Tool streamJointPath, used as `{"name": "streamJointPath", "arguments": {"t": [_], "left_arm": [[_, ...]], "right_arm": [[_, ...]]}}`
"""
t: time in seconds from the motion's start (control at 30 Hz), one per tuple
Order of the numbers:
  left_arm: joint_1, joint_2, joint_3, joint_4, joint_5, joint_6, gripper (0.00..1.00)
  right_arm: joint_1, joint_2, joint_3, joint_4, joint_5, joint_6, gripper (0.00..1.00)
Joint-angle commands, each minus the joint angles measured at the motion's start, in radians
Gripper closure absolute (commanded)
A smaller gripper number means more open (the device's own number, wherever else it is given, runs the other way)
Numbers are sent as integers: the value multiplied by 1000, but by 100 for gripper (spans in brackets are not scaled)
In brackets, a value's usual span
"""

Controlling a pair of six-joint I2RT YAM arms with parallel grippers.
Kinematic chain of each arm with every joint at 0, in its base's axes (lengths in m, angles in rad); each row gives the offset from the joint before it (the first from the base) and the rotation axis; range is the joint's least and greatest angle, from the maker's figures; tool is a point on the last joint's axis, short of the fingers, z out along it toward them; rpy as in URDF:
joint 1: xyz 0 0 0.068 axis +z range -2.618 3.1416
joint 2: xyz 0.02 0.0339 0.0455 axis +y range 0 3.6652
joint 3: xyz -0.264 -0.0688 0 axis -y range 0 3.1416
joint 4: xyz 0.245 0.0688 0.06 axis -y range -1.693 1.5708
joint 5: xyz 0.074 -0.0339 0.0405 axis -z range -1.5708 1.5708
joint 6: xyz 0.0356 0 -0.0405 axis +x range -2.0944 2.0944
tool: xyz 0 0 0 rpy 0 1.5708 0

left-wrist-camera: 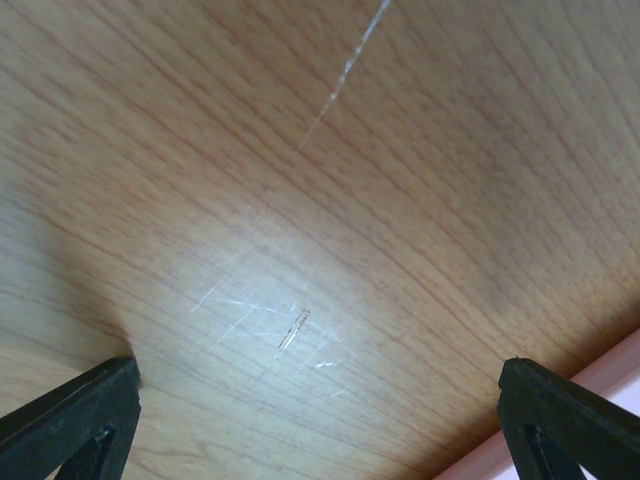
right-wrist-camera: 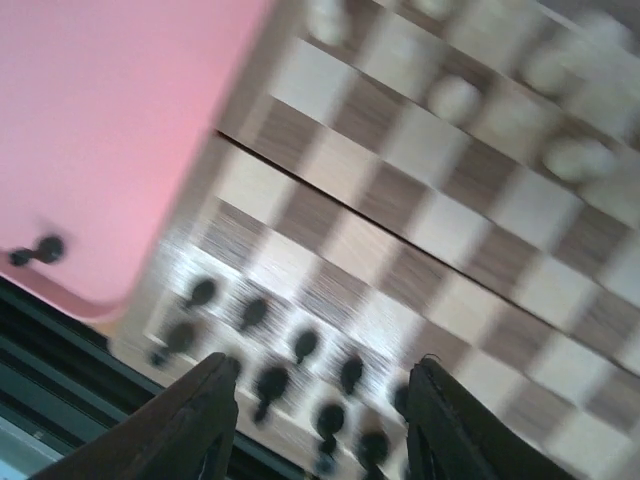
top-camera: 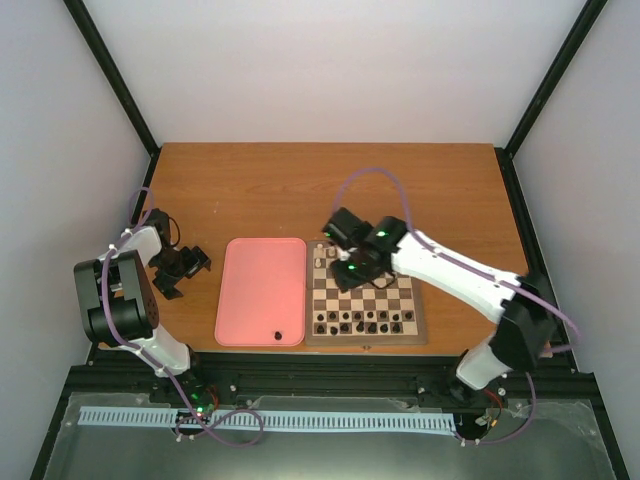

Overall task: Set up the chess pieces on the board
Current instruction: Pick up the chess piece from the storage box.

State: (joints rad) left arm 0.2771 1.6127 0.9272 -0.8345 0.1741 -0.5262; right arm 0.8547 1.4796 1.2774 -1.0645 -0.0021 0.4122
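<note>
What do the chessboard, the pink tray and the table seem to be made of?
The chessboard looks like wood, matte: grain lines show on its squares in the right wrist view. The pink tray seems plastic: smooth, evenly coloured, rounded corners, though this is uncertain. The table shows wood grain with fine scratches, perhaps veneer or laminate.

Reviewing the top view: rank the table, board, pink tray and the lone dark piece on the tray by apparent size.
1. table
2. board, only slightly bigger than the tray; a close call
3. tray
4. dark piece, by far the smallest
</note>
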Motion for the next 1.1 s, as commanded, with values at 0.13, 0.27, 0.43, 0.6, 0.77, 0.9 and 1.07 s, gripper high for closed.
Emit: {"name": "streamJointPath", "arguments": {"t": [0.13, 0.27, 0.43, 0.6, 0.77, 0.9, 1.07], "left_arm": [[-4, 4, 21, 11, 16, 8, 0], [-4, 1, 40, 5, 21, 6, 0], [-4, -8, 45, 1, 27, 5, 0], [-4, -31, 32, 1, 31, 5, 0], [-4, -45, 20, 1, 37, 6, 0], [-4, -54, 17, 2, 41, 8, 0], [-4, -53, 14, 5, 44, 7, 0]], "right_arm": [[212, 358, 345, 57, -51, -154, 48], [277, 477, 447, 42, -109, -192, 46], [347, 559, 441, 57, -147, -197, 46], [359, 618, 450, 61, -177, -204, 46], [360, 658, 466, 59, -194, -202, 48], [359, 683, 479, 51, -191, -197, 52], [358, 707, 501, 35, -186, -198, 56]]}}
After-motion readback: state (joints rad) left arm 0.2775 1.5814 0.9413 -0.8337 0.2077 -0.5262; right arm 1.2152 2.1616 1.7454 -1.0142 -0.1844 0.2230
